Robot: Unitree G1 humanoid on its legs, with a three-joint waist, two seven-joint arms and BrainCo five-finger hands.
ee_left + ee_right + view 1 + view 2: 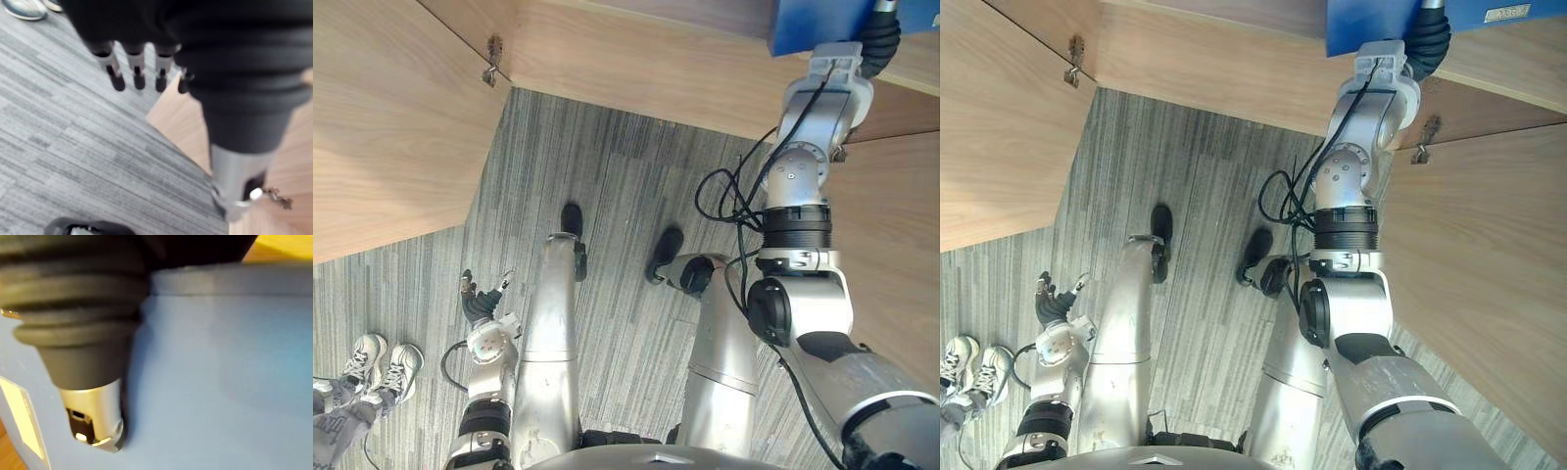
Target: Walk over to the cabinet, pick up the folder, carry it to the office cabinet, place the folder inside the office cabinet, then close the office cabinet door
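Right hand (93, 417) thumb sat on blue folder (220, 382), fingers hidden, grip unclear; might slip. Left hand (481, 305) hung relaxed.

Legible text, numbers, signs: none.
Item: blue folder (1371, 24). Small pale rectangular label (1508, 13) on face near upper edge; dark print present, too small to make out.
Right wrist view: same label as cream strip at folder's edge, print not readable.
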